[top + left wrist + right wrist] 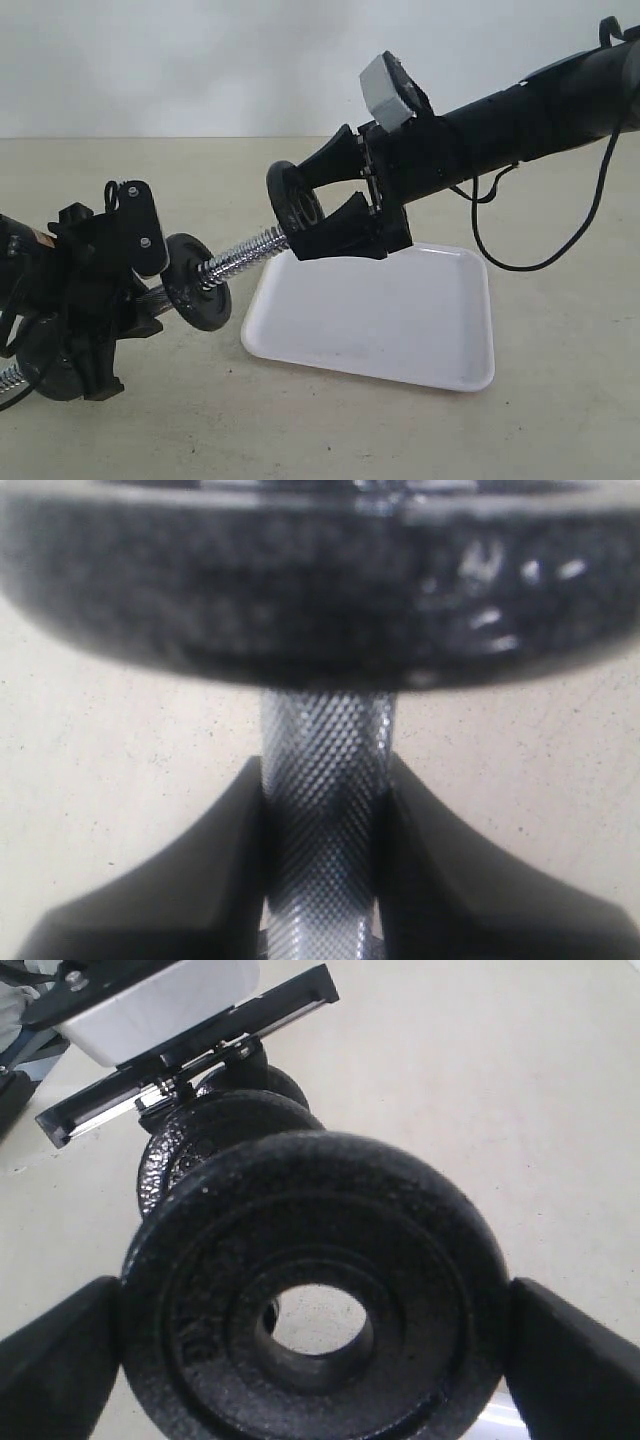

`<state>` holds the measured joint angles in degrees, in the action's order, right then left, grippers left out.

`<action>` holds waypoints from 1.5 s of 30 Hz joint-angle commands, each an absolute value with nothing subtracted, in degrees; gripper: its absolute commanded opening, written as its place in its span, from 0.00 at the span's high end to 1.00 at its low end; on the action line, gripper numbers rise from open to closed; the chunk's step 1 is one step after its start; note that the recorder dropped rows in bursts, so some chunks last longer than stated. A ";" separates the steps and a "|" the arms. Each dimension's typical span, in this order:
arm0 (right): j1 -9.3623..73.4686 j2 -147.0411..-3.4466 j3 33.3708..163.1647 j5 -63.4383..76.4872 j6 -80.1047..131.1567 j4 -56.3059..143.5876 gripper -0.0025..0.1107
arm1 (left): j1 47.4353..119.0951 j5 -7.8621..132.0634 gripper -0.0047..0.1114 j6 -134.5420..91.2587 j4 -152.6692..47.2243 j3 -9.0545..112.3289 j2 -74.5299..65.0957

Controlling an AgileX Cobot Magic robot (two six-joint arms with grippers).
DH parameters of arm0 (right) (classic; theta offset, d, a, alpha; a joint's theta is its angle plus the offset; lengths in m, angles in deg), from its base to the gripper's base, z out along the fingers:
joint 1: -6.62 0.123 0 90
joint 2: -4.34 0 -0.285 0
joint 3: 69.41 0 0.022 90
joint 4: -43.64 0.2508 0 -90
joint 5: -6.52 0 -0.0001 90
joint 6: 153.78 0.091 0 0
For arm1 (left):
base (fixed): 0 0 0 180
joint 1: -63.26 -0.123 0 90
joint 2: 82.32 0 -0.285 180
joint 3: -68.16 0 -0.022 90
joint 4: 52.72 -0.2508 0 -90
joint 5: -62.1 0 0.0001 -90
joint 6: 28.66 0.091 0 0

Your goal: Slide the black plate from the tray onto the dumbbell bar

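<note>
My left gripper (pixel 138 300) is shut on the dumbbell bar (pixel 245 253), its fingers (pixel 215 870) clamping the knurled middle (pixel 325 800). The bar slants up to the right and carries a black disc (pixel 195 282) just beyond the grip. My right gripper (pixel 300 207) is shut on the black plate (pixel 290 198), holding it upright by its rim in the air above the tray's (pixel 400 320) far-left corner. The bar's threaded tip sits at the plate's lower edge. In the right wrist view the plate (pixel 200 1290) fills the frame, and mostly table shows through its hole.
The white tray holds nothing. Another black disc (pixel 45 365) sits low at the bar's far end under the left arm. The right arm's cable (pixel 530 255) hangs behind the tray. The left arm's camera housing (pixel 160 1000) stands beyond the plate.
</note>
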<state>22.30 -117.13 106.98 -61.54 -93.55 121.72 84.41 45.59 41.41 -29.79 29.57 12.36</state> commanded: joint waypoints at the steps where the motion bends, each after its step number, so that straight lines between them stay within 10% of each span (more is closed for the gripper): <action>1: 22.44 -116.00 107.34 -63.44 -93.66 124.81 0.98 | 84.09 60.13 0.92 41.59 -28.12 32.30 9.15; 45: 22.54 -116.00 107.34 -63.44 -93.67 127.73 0.98 | 83.36 58.93 0.92 40.37 -28.12 32.18 9.15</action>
<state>22.52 -117.13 106.98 -60.99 -93.64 124.42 83.18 47.04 40.41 -29.78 29.79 12.36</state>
